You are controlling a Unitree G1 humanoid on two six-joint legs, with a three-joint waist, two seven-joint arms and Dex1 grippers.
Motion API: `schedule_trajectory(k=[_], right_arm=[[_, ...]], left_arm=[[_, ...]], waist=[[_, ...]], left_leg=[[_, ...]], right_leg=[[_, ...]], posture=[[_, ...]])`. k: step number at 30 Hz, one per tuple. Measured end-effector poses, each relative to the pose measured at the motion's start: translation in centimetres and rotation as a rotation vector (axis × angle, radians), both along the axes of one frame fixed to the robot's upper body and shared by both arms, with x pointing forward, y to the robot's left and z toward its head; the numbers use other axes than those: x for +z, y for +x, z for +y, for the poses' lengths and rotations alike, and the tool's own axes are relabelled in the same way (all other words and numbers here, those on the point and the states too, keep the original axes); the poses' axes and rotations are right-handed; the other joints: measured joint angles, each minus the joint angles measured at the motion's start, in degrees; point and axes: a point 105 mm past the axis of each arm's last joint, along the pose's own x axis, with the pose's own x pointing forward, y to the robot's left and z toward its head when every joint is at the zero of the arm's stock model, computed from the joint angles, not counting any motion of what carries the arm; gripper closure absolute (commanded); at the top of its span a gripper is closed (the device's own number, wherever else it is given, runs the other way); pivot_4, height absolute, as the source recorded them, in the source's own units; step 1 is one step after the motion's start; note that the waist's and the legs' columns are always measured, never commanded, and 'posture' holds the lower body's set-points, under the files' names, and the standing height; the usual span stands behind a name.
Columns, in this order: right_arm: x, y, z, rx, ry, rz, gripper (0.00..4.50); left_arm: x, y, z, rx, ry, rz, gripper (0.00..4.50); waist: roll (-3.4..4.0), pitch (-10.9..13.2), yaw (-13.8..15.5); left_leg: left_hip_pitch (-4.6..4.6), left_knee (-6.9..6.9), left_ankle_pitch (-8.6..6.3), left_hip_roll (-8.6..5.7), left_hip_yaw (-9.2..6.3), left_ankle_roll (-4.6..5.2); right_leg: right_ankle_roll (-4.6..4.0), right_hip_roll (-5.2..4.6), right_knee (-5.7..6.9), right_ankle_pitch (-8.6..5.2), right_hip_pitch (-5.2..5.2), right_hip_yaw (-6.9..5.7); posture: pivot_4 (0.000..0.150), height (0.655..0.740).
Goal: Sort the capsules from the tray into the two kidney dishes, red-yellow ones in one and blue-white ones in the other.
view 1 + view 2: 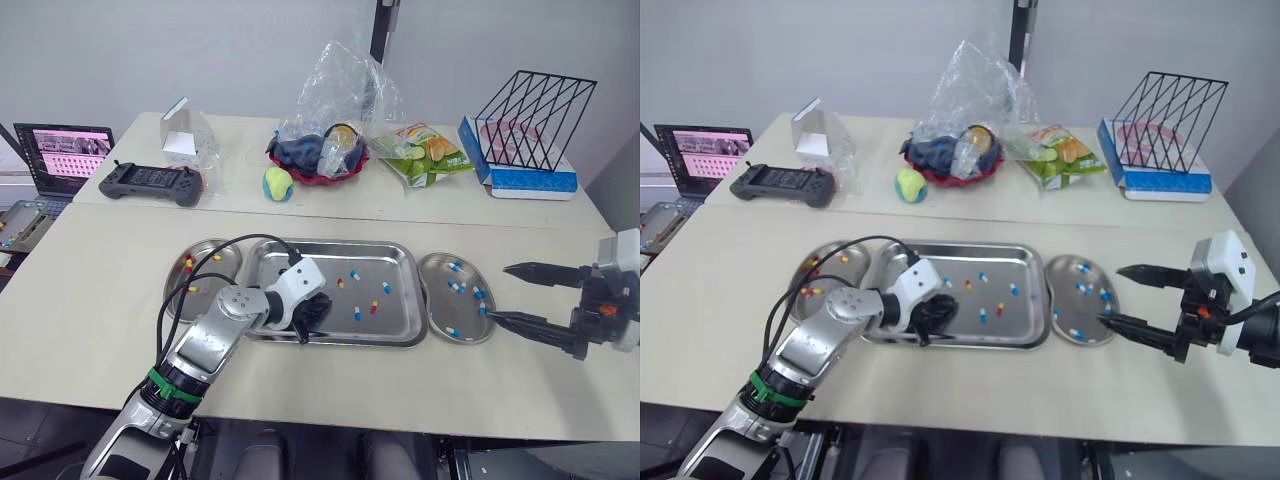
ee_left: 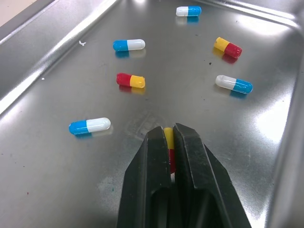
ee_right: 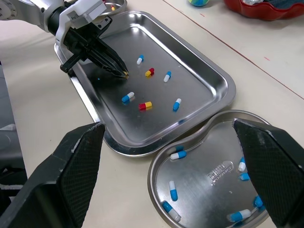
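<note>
My left gripper (image 1: 318, 308) reaches into the steel tray (image 1: 300, 262) at its near left part. It is shut on a red-yellow capsule (image 2: 168, 138) held just over the tray floor. Several blue-white capsules (image 2: 128, 44) and two red-yellow ones (image 2: 130, 80) lie loose in the tray beyond it. The left kidney dish (image 1: 215, 280) holds red-yellow capsules. In the right kidney dish (image 1: 452, 318) lie several blue-white capsules. My right gripper (image 1: 497, 292) hangs open just right of that dish, holding nothing.
Along the back of the table are, past a laptop (image 1: 65, 150) off its left edge, a game controller (image 1: 150, 181), a tennis ball (image 1: 277, 184), a red bowl under a plastic bag (image 1: 322, 160), a snack bag (image 1: 425, 153) and a wire rack (image 1: 535, 105) on a blue box (image 1: 525, 181).
</note>
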Motion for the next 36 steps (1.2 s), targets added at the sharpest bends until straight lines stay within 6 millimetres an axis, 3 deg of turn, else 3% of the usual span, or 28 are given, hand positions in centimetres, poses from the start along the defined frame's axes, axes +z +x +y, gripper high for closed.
schedule_trajectory(k=[4, 9, 11, 14, 17, 22, 28, 36], right_arm=[[-0.2, 0.4, 0.0, 0.005, 0.006, 0.007, 0.0], [-0.5, 1.2, 0.3, 0.023, 0.009, 0.018, 0.0], [-0.4, 1.4, 0.5, 0.034, 0.01, 0.017, 0.0], [-0.5, 1.6, 0.5, 0.041, 0.018, 0.028, 0.0], [-0.6, 2.0, 0.4, 0.039, 0.022, 0.036, 0.0], [-0.6, 2.3, 0.7, 0.059, 0.019, 0.038, 0.0], [-0.8, 2.9, 0.8, 0.067, 0.02, 0.042, 0.0], [-0.7, 2.8, 0.8, 0.082, 0.018, 0.026, 0.0]], left_arm=[[2.2, 0.6, 0.9, 0.029, -0.134, -0.003, 4.48], [7.3, 2.2, 4.6, 0.119, -0.289, -0.117, 4.48], [8.4, 3.0, 7.0, 0.204, -0.309, -0.148, 4.48], [8.3, 4.5, 11.9, 0.395, -0.315, -0.15, 4.48], [8.0, 4.8, 14.7, 0.482, -0.273, -0.16, 4.48], [7.3, 4.2, 15.7, 0.512, -0.278, -0.147, 4.48], [4.7, 3.4, 17.3, 0.546, -0.194, -0.086, 4.48], [4.1, 3.1, 18.3, 0.566, -0.188, -0.054, 1.77]], waist=[[-0.01, 0.0, -0.05], [0.0, 0.0, -0.31], [0.0, 0.0, -0.27], [0.0, 0.0, -0.25], [0.0, 0.0, -0.14], [0.0, 0.0, 0.25], [0.0, 0.0, -0.17], [0.0, 0.0, -0.17]], left_leg=[[-0.02, 0.0, 0.0, 0.01, 0.0, 0.0], [0.01, -0.01, 0.0, 0.03, 0.01, 0.0], [0.02, -0.02, 0.0, 0.03, 0.0, 0.0], [0.02, -0.01, 0.0, 0.03, 0.0, 0.0], [-0.02, -0.01, 0.0, 0.01, 0.01, 0.0], [-0.04, 0.0, 0.0, 0.02, 0.02, -0.01], [-0.02, -0.04, 0.0, 0.04, 0.02, 0.0], [-0.03, -0.04, 0.0, 0.04, 0.02, 0.0]], right_leg=[[0.0, 0.0, 0.02, 0.0, -0.04, 0.0], [0.0, 0.01, 0.03, 0.0, -0.04, 0.0], [0.0, 0.01, 0.03, 0.0, -0.04, 0.0], [0.0, 0.01, 0.02, 0.0, -0.04, -0.01], [0.0, -0.02, 0.0, 0.0, -0.06, -0.01], [0.0, -0.03, 0.0, 0.0, -0.07, -0.02], [0.0, -0.01, 0.02, 0.0, -0.1, -0.02], [0.0, -0.01, 0.02, 0.0, -0.1, -0.03]], posture=[[0.15, 0.7174], [0.15, 0.7174], [0.15, 0.7174], [0.15, 0.7174], [0.15, 0.7174], [0.15, 0.7174], [0.15, 0.7174], [0.15, 0.7174]])
